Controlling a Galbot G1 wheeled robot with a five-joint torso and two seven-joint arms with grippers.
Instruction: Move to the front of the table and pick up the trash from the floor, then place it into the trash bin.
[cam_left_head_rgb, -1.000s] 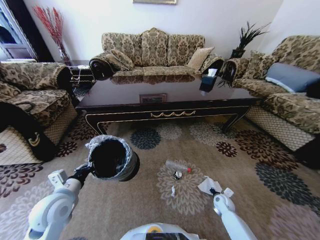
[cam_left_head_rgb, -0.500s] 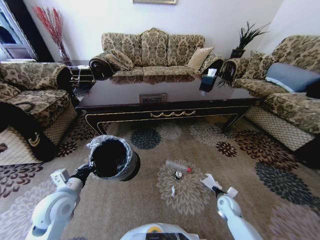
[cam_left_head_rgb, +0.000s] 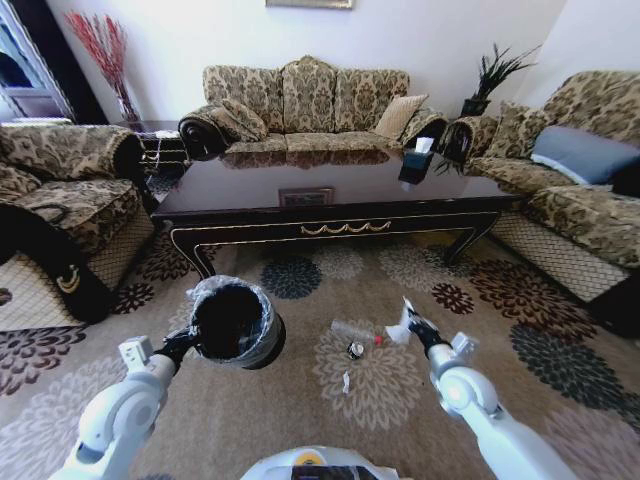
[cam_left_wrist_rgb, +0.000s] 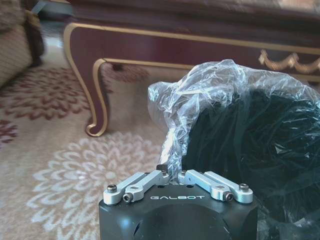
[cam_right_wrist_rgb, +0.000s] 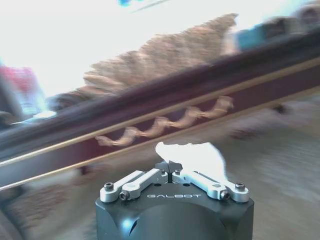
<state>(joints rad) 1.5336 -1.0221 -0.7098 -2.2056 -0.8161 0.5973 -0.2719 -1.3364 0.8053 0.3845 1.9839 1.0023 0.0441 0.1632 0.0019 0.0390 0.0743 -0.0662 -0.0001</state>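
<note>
- The right pincer (cam_left_head_rgb: 412, 327) is seen raised above the floor (cam_left_head_rgb: 560, 400), pressed together on the white paper wad (cam_left_head_rgb: 402, 322); the pinch is confirmed in the right wrist view, where the wad (cam_right_wrist_rgb: 192, 157) stands up from the closed tips.
- The left pincer (cam_left_head_rgb: 186, 340) is clamped on the rim of the trash bin (cam_left_head_rgb: 232, 322), which is held off the carpet with its mouth tilted toward the camera; in the left wrist view the crinkled liner (cam_left_wrist_rgb: 200, 100) is caught between the tips.
- The bin is found to the left of the held wad, well apart from it, with the bottle between them lower down. A sideways carry to the left, toward the bin's mouth, is judged to be what the coming move turns on.
- The clear bottle (cam_left_head_rgb: 355, 332) lies on the floor with its long axis running left to right, red cap toward the right pincer; the right arm is the nearer one.
- The dark cap (cam_left_head_rgb: 355, 349) and the small white scrap (cam_left_head_rgb: 346, 382) rest on the carpet just below the bottle.
- The dark tabletop (cam_left_head_rgb: 330, 185) lies beyond.
</note>
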